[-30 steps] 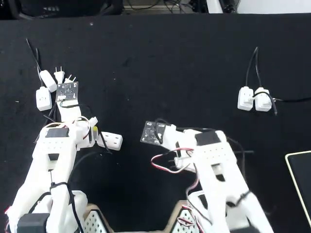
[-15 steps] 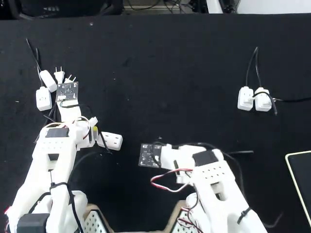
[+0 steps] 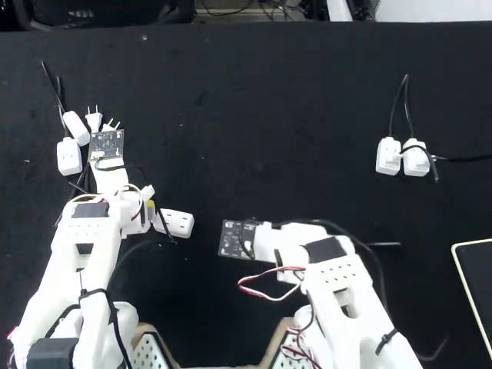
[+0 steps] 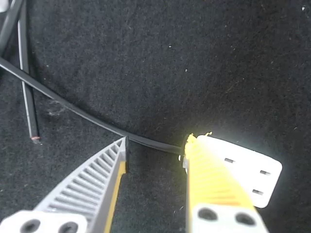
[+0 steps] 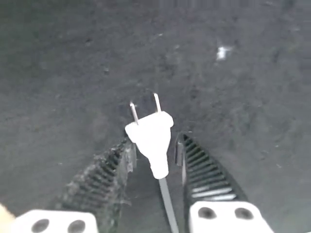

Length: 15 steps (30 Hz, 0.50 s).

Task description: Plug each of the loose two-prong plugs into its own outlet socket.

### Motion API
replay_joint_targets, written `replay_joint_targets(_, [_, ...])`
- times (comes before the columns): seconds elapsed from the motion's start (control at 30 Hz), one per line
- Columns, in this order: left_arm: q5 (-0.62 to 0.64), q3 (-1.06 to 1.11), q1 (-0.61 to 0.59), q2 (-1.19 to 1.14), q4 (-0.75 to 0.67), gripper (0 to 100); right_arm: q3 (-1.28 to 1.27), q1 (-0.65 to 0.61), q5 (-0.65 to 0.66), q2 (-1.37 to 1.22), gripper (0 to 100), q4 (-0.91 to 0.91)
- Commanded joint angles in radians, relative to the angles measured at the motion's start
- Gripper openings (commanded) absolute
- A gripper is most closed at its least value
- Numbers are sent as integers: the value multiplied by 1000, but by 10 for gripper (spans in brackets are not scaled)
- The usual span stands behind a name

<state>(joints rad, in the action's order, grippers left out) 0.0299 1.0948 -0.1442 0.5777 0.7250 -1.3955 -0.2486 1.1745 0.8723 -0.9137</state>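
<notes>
The two-prong plug (image 5: 149, 138) sits between the jaws of the right gripper (image 5: 153, 141). Its prongs point away from the wrist and its cord runs back under it. We read those jaws as part open around the plug's white body, which seems to be resting on the bench (image 3: 269, 100). In the high view this arm is drawn in near the middle of the bench's near side.

The left gripper (image 4: 157, 141) has its jaws released and spread. A black cord (image 4: 87, 119) passes between their tips, and the yellow jaw lies over one end of a white outlet socket (image 4: 245, 170) whose slots face up.

Farther along the left side we see loose plugs (image 3: 94, 119) near a second socket (image 3: 69, 156). At the right, two white blocks (image 3: 388, 155) with cords lie touching.
</notes>
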Motion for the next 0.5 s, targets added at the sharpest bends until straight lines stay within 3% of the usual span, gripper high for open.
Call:
replay_joint_targets(0.0, [-3, -12, -7, 20, -3, 195, 59, 54, 6, 4, 140, 66])
replay_joint_targets(0.23, [-3, -12, -7, 20, -3, 195, 196, 123, -21, -219, 140, 100])
replay_joint_targets(0.47, [-5, -12, -7, 20, -3, 195, 311, 77, -68, -455, 140, 100])
